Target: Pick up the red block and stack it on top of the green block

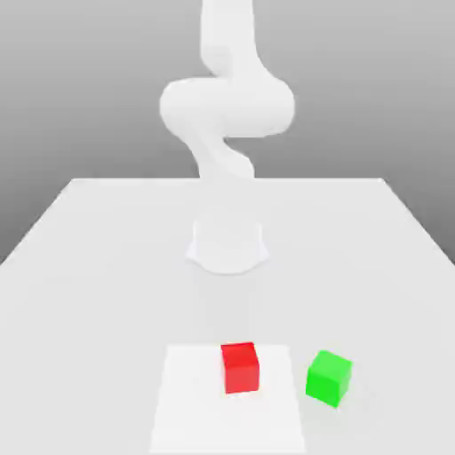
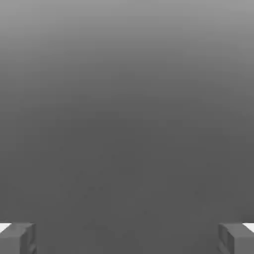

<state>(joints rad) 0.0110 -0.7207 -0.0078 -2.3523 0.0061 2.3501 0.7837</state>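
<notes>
The red block (image 1: 240, 367) sits on the white table (image 1: 89, 267) near its front edge, on a lighter square patch. The green block (image 1: 329, 378) stands just to the exterior view's right of it, a small gap apart and turned at a slight angle. In the hand view my gripper (image 2: 127, 239) is open: its two grey fingertips (image 2: 18, 239) stand far apart with nothing between them, and only plain grey background lies beyond.
The arm's round base (image 1: 227, 245) stands mid-table behind the blocks, and the white arm (image 1: 227, 107) rises from it out of the picture's top. The lighter patch (image 1: 191, 409) reaches the front edge.
</notes>
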